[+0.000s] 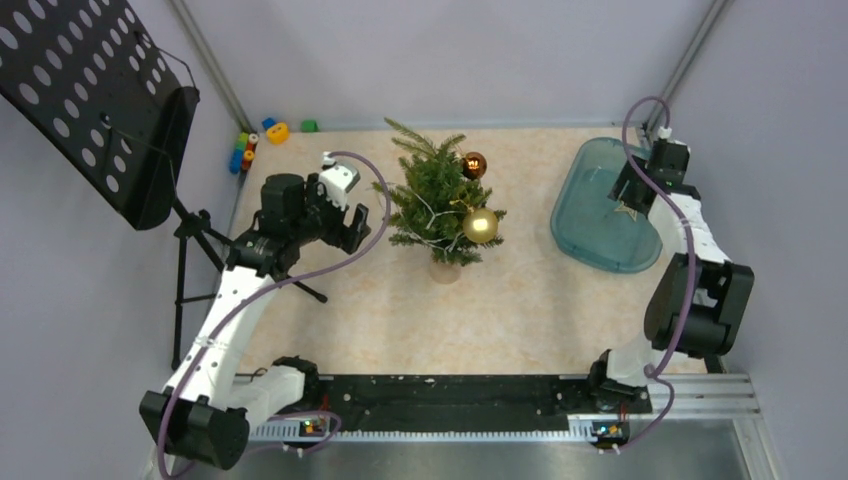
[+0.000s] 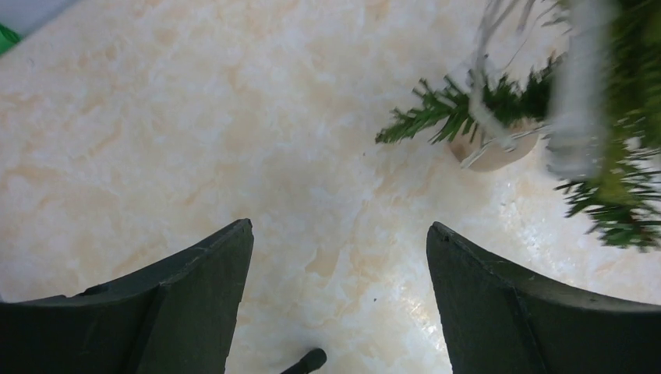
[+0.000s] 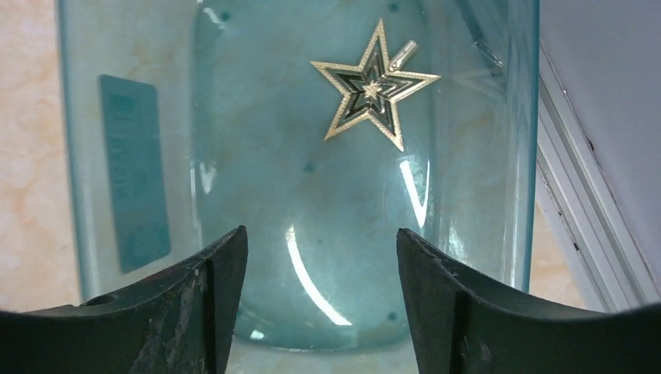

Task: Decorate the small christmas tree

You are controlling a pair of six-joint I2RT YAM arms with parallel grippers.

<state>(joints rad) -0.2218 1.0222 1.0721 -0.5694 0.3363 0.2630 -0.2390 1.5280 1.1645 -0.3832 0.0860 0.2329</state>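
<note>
I'm looking down on the marbled table (image 1: pixel 350 320), with a black perforated music stand (image 1: pixel 90 100) beside its left edge, its top cut off by the frame. At the far right of the table sits a teal tray (image 1: pixel 590 240), partly covered by the right arm from above. The right claw (image 3: pixel 321 231) hangs over it, jaws apart with nothing between them. The tray holds one gold star (image 3: pixel 376 86), lying flat beyond the fingertips and not touching them (from the overhead camera I can barely make it out).

The small christmas tree (image 1: pixel 435 200) stands upright mid-table, well apart from the right claw. Its pale base is mostly hidden under the branches. The left claw (image 2: pixel 339 226) is just beside the tree on its left, spread wide and empty above bare tabletop. In that wrist view the tree sits upper right, cut off by the frame, with a blurred pale strand close to the lens that I can't identify. A gold ball (image 1: pixel 480 225) and a copper ball (image 1: pixel 474 164) hang on the tree's right side.
</note>
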